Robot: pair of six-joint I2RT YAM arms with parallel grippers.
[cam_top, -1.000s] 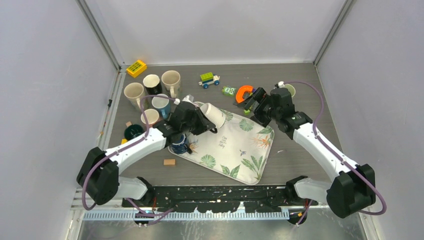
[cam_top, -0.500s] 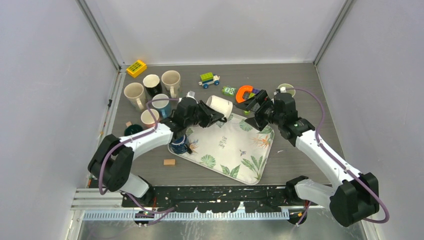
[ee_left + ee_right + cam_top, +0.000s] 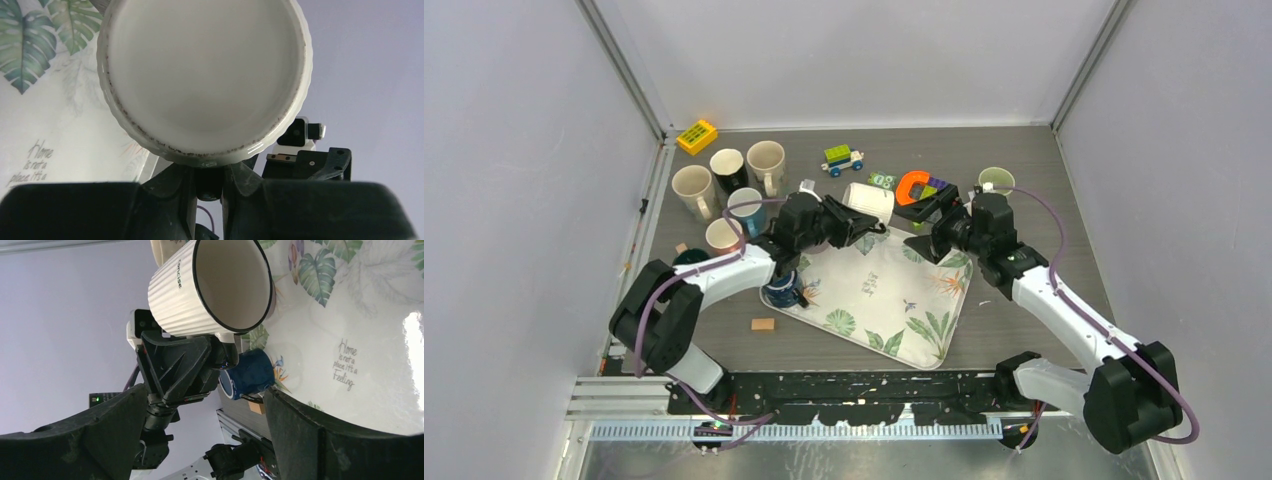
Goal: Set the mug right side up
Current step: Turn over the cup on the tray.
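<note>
A white ribbed mug (image 3: 870,203) with a dark rim hangs on its side above the far edge of the leaf-print tray (image 3: 894,300). Its mouth faces right, toward my right gripper. My left gripper (image 3: 848,222) is shut on the mug's handle side. The left wrist view shows the mug's flat base (image 3: 205,75) just above my closed fingers (image 3: 240,175). My right gripper (image 3: 926,230) is open and empty, a short way right of the mug's mouth. The right wrist view looks into the mug (image 3: 215,287) between its wide-apart fingers (image 3: 310,435).
A dark blue mug (image 3: 782,290) lies on the tray's left corner. Several mugs (image 3: 724,185) stand at the back left with a yellow block (image 3: 697,136). A toy car (image 3: 842,159), an orange horseshoe toy (image 3: 913,186) and a green cup (image 3: 996,179) lie behind. A wooden block (image 3: 763,324) lies near the front.
My left gripper carried the white mug back and to the right. My right gripper moved only slightly and stayed near the mug's mouth.
</note>
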